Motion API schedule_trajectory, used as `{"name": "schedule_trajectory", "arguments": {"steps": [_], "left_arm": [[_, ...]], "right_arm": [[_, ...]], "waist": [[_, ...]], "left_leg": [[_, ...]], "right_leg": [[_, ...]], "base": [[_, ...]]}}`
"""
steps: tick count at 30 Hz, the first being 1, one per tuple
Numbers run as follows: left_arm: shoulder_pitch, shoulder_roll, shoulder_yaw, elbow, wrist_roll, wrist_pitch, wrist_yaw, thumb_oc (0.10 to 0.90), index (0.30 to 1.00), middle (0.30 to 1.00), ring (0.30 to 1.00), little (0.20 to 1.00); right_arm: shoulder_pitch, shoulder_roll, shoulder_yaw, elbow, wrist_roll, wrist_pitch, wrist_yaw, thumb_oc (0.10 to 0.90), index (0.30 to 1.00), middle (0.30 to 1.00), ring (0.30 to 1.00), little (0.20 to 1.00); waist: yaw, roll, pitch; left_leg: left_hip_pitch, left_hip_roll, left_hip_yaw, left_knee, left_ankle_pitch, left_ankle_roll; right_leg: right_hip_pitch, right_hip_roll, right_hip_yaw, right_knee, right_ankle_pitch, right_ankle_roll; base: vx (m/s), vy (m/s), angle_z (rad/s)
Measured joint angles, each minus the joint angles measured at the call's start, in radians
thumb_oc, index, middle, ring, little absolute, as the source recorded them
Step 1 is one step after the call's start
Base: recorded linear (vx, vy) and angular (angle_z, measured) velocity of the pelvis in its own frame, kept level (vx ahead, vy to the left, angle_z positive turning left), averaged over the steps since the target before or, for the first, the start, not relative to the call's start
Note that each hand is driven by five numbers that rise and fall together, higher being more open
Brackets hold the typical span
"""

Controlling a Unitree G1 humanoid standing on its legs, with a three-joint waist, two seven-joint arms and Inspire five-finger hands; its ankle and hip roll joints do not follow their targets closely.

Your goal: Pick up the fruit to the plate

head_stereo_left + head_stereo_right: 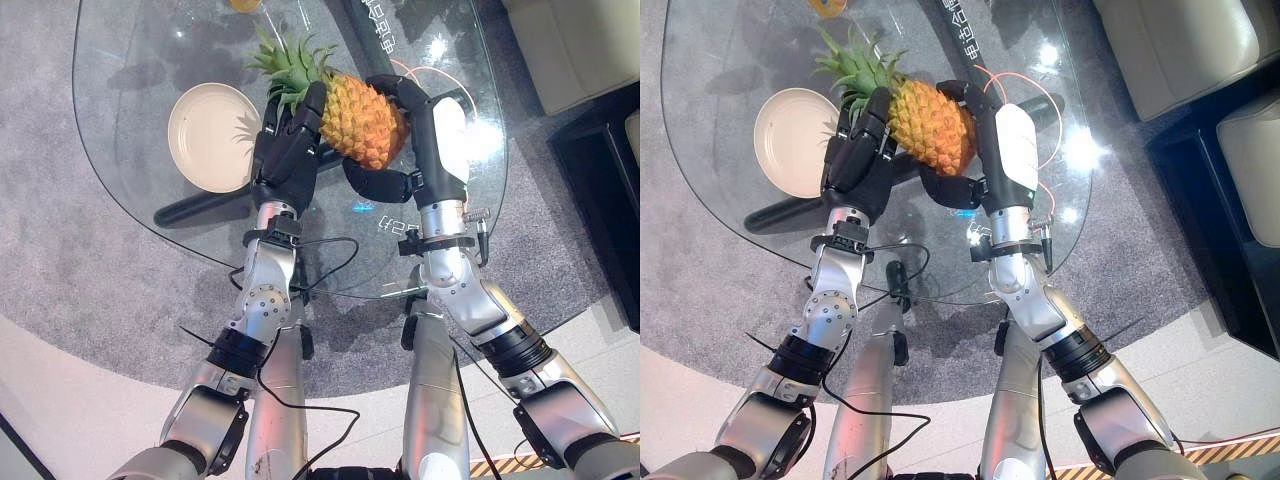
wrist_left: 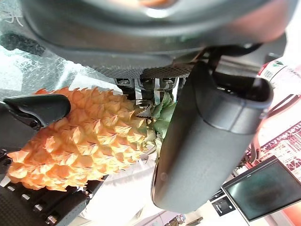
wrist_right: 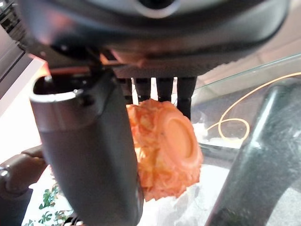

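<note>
A pineapple (image 1: 362,120) sits between both hands above the glass bench (image 1: 140,60), lying on a slant with its green crown (image 1: 290,62) toward 10 o'clock and its flat base toward 4 o'clock. The left hand (image 1: 285,150) is at the fruit's 8 o'clock side, its fingers reaching up along the crown end and lying against the skin there; in the left wrist view the thumb (image 2: 207,141) stands out on one side of the fruit while the fingers (image 2: 141,87) show behind it, so the hand is cupped round the pineapple rather than flat. The right hand (image 1: 432,135) is at the fruit's 3 o'clock side, fingers curled over the top of the base end and the thumb (image 1: 380,183) hooked beneath at about 6 o'clock; the right wrist view shows the cut base (image 3: 178,134) of the fruit lodged between that thumb and the row of fingers. So the fruit is held by the right hand alone, the left hand still open round the crown end. A round cream plate (image 1: 205,135) lies on the bench at 9 o'clock from the pineapple, just beside the left hand and apart from the fruit. At the bench's far edge, near 12 o'clock, a small orange-yellow thing (image 1: 244,5) is cut off by the frame, too little of it showing to name. A thin orange cord (image 1: 420,75) loops under the glass by the right hand. Grey carpet (image 1: 60,260) lies under the bench.
</note>
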Motion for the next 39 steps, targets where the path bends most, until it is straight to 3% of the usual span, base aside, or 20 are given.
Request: {"name": "schedule_trajectory", "arguments": {"steps": [8,9,10,11,21,39], "left_arm": [[0.0,0.0,0.002,-0.003,-0.008,-0.006,0.0,0.8,0.9,0.9,0.9,0.9],[0.0,-0.001,0.002,-0.003,-0.008,-0.01,-0.001,0.66,0.78,0.78,0.78,0.76],[0.0,-0.001,0.001,-0.003,-0.009,-0.012,-0.001,0.353,0.516,0.516,0.516,0.453],[0.0,-0.001,-0.001,-0.003,-0.009,-0.017,-0.001,0.1,0.3,0.3,0.3,0.2],[0.002,0.004,0.029,-0.003,-0.022,-0.115,-0.006,0.1,0.3,0.3,0.3,0.2],[0.002,0.005,0.033,-0.003,-0.026,-0.166,-0.009,0.1,0.3,0.3,0.3,0.2]], "right_arm": [[-0.012,-0.023,0.0,0.0,-0.016,-0.016,0.02,0.1,0.3,0.3,0.3,0.2],[-0.012,-0.025,0.0,0.0,-0.016,-0.018,0.021,0.1,0.3,0.3,0.3,0.2],[-0.012,-0.027,0.0,0.0,-0.016,-0.019,0.022,0.1,0.3,0.3,0.3,0.2],[-0.012,-0.027,0.0,0.0,-0.016,-0.021,0.022,0.1,0.3,0.3,0.3,0.2],[-0.015,-0.035,0.02,-0.069,-0.044,-0.064,0.023,0.1,0.3,0.3,0.3,0.2],[-0.021,-0.035,0.03,-0.07,-0.045,-0.087,0.023,0.1,0.3,0.3,0.3,0.2]], "waist": [[0.008,0.0,0.0],[0.01,0.0,0.0],[0.012,0.0,0.0],[0.013,0.0,0.0],[0.011,-0.001,0.0],[-0.004,-0.004,0.002]], "left_leg": [[-0.002,0.0,-0.003,-0.002,0.0,0.0],[-0.002,0.0,-0.004,-0.002,0.0,0.0],[-0.002,0.0,-0.004,-0.002,0.0,0.0],[-0.002,0.0,-0.005,-0.002,0.0,0.0],[-0.004,0.0,-0.011,-0.001,0.001,0.0],[-0.006,-0.001,-0.014,-0.001,0.002,0.0]], "right_leg": [[0.0,-0.002,-0.007,-0.001,0.0,0.0],[0.0,-0.002,-0.007,-0.001,0.0,0.0],[0.0,-0.002,-0.008,0.0,0.0,0.0],[0.0,-0.002,-0.008,-0.001,0.0,0.0],[0.002,-0.003,-0.015,0.0,0.0,0.0],[0.003,-0.003,-0.018,0.0,0.0,0.0]], "base": [[0.0,0.0,0.0],[0.0,0.0,0.0],[0.0,0.0,0.0],[0.0,0.0,0.0],[0.0,0.0,0.0],[0.0,0.0,0.0]]}}
